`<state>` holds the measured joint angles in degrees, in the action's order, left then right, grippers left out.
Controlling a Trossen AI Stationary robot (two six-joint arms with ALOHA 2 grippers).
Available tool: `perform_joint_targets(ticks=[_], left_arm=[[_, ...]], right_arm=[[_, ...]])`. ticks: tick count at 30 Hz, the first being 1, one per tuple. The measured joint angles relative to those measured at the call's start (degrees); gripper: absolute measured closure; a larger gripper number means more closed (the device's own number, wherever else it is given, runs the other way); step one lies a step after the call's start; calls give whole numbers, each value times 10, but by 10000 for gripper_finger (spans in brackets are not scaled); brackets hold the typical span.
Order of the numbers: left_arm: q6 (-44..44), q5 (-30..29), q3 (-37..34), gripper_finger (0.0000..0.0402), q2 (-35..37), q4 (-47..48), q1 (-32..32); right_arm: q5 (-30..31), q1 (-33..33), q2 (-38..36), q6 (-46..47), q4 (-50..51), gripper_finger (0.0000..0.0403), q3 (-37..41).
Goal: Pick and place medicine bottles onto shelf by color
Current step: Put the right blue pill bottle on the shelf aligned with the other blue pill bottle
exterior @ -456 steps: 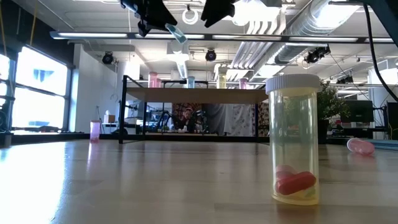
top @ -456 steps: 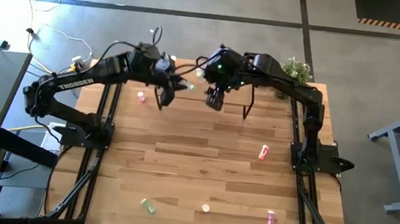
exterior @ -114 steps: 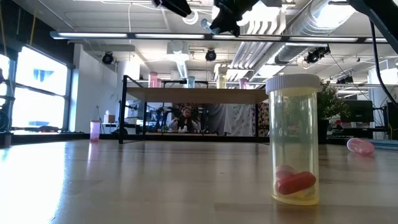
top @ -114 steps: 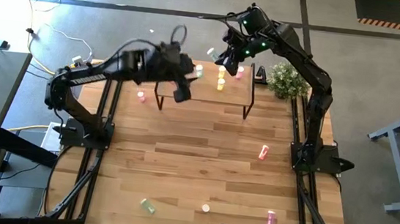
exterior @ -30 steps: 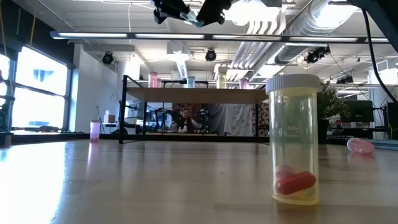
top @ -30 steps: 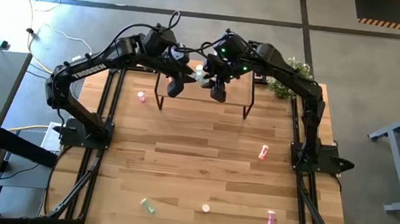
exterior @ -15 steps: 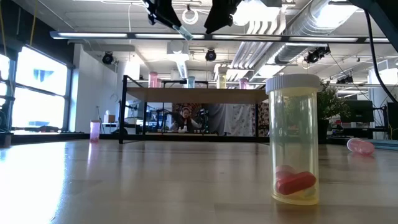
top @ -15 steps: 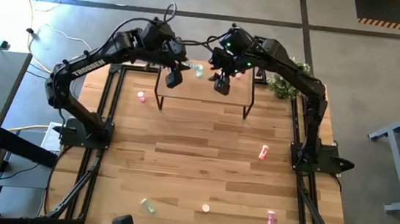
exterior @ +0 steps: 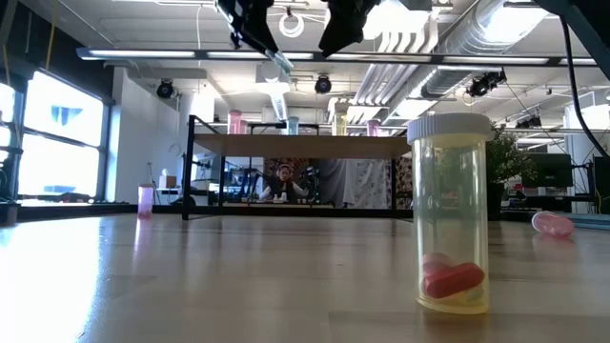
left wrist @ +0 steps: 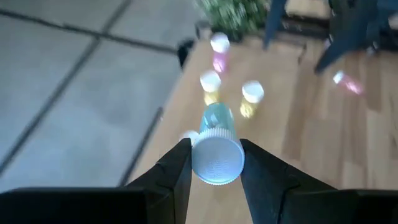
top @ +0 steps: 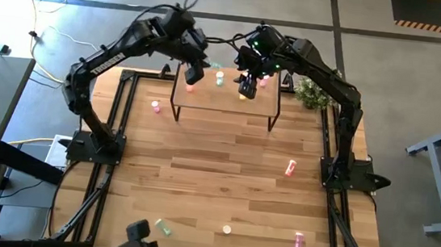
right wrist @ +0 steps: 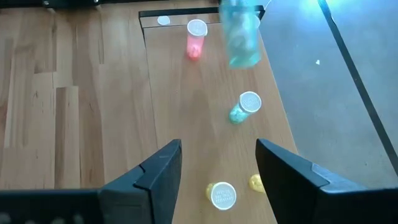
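— Translucent teal plastic with a pale ribbed cap: looks light, stiff, slick along the wall. Fragile?
— Hardly. More likely to skid or tip than to break. Best taken across the body just under the cap, or on the ribbed cap itself.
— And right now?
— Clamped in the left claw (left wrist: 216, 149), the teal bottle (left wrist: 217, 127) pinched at its cap end with the body pointing out past the tips. Hanging in the air above the shelf (top: 224, 104).
— Touching the wood?
— No, clear of it. Below, standing on the shelf: a red bottle (right wrist: 194, 38), a green bottle (right wrist: 242, 107), a yellow bottle (right wrist: 222, 194).
— The right claw (right wrist: 219, 146)?
— Spread apart, holding nothing. Hovering over the same shelf, near the left one, with the teal bottle ahead of it and apart from its fingers.
— The rest?
— Scattered on the worktop (top: 223, 180), well apart from both claws.
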<state>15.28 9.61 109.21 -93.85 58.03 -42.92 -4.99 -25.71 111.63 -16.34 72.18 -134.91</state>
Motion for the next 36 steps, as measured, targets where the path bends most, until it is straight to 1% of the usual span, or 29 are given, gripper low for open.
perform_joint_targets(ticks=[8,12,18,21,26,30,36], left_arm=[[35,-1,0,294,-59,64,21],[65,-37,0,294,-77,88,40],[94,-97,0,294,-80,124,61],[95,-99,0,294,-80,131,69],[126,-99,0,295,-90,155,90],[151,-107,0,294,-101,155,101],[195,-149,0,294,-127,155,104]], right_arm=[[0,0,0,0,0,206,0],[0,0,0,0,0,206,0],[0,0,0,0,0,206,0],[0,0,0,0,-2,206,0],[-1,0,0,0,-5,206,0],[-1,0,0,7,-8,206,0],[-1,0,0,26,-11,206,0]])
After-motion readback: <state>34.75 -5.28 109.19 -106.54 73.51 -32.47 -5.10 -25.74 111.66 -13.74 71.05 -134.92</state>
